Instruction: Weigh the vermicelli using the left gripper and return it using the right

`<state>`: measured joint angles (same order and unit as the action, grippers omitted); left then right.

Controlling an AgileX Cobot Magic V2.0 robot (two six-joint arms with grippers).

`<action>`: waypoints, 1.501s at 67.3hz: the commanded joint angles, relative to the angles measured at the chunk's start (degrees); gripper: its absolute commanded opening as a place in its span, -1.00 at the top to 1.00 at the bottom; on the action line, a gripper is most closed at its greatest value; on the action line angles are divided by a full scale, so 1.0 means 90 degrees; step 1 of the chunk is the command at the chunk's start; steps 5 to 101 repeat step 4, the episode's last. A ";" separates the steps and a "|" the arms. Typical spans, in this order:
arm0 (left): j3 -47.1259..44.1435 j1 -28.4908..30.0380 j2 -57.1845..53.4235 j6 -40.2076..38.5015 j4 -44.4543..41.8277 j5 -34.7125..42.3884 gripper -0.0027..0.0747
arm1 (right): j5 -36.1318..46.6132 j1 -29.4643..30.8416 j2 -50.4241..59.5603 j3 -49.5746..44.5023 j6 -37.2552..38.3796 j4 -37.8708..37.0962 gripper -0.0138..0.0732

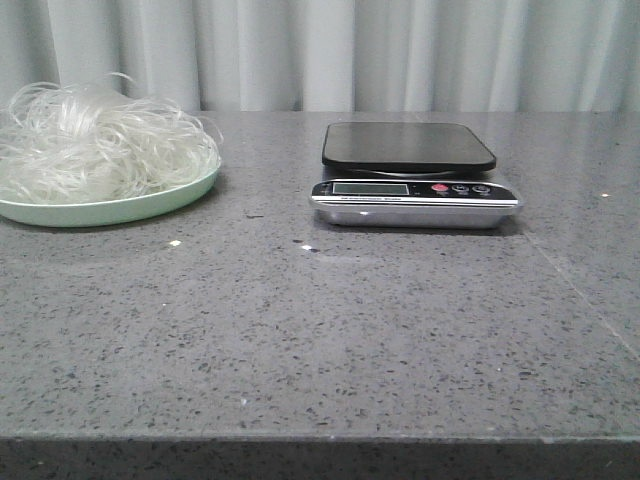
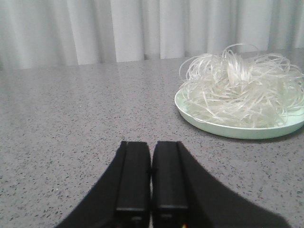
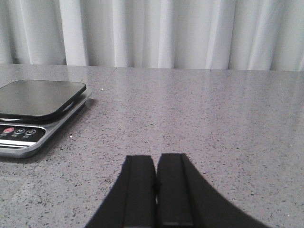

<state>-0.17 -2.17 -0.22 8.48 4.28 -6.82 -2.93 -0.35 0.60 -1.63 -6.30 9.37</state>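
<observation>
The vermicelli (image 1: pixel 95 140) is a fluffy nest of thin whitish strands heaped on a pale green plate (image 1: pixel 120 208) at the far left of the table. It also shows in the left wrist view (image 2: pixel 242 88), on the plate (image 2: pixel 237 130). A kitchen scale (image 1: pixel 412 172) with a black platform stands right of centre; its platform is bare. It shows in the right wrist view too (image 3: pixel 33 111). My left gripper (image 2: pixel 151 145) is shut and empty, low over the table, short of the plate. My right gripper (image 3: pixel 156 156) is shut and empty, beside the scale. Neither gripper shows in the front view.
The table is grey speckled stone (image 1: pixel 330 330) with its front edge (image 1: pixel 320 438) near the camera. A pale curtain (image 1: pixel 400 50) hangs behind the table. A few small white crumbs (image 1: pixel 175 243) lie in front of the plate.
</observation>
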 commanded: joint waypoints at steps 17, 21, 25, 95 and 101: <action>-0.0040 -0.0030 -0.0128 -0.0048 0.0072 0.0523 0.58 | 0.0536 0.0023 0.0100 0.0055 0.0004 0.0008 0.33; -0.0040 -0.0030 -0.0128 -0.0048 0.0072 0.0523 0.58 | 0.0536 0.0023 0.0100 0.0055 0.0004 0.0008 0.33; -0.0040 -0.0030 -0.0128 -0.0048 0.0072 0.0523 0.58 | 0.0536 0.0023 0.0100 0.0055 0.0004 0.0008 0.33; -0.0040 -0.0030 -0.0128 -0.0048 0.0072 0.0523 0.58 | 0.0536 0.0023 0.0100 0.0055 0.0004 0.0008 0.33; -0.0040 -0.0030 -0.0128 -0.0048 0.0072 0.0523 0.58 | 0.0536 0.0023 0.0100 0.0055 0.0004 0.0008 0.33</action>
